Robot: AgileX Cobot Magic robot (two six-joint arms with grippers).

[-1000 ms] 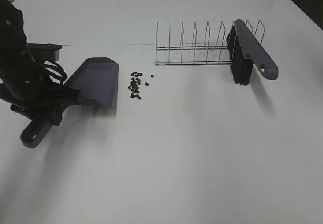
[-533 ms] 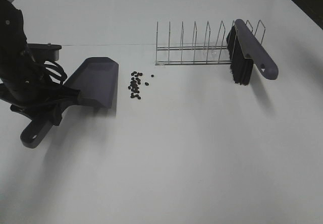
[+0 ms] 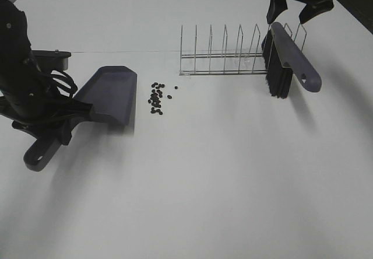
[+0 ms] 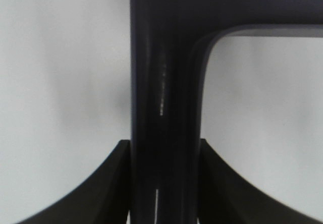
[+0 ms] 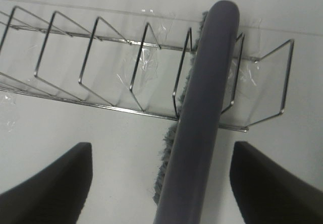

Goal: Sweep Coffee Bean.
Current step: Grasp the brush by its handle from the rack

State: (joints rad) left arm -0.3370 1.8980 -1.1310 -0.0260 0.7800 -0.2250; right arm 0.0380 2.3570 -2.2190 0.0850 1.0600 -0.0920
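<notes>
Right gripper (image 3: 286, 16) has swung in over the rack (image 3: 221, 58) — jaws spread above the brush (image 3: 289, 58). Left gripper (image 3: 61, 125) clenches the dustpan (image 3: 111, 93), coffee beans (image 3: 156, 99) just beside it.

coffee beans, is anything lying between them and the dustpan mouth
Nothing visible does. The coffee beans lie on bare table just beside the open edge of the dustpan, with only white surface between. The wire rack and brush sit on the beans' far side, off that path.

No legible text or labels.
</notes>
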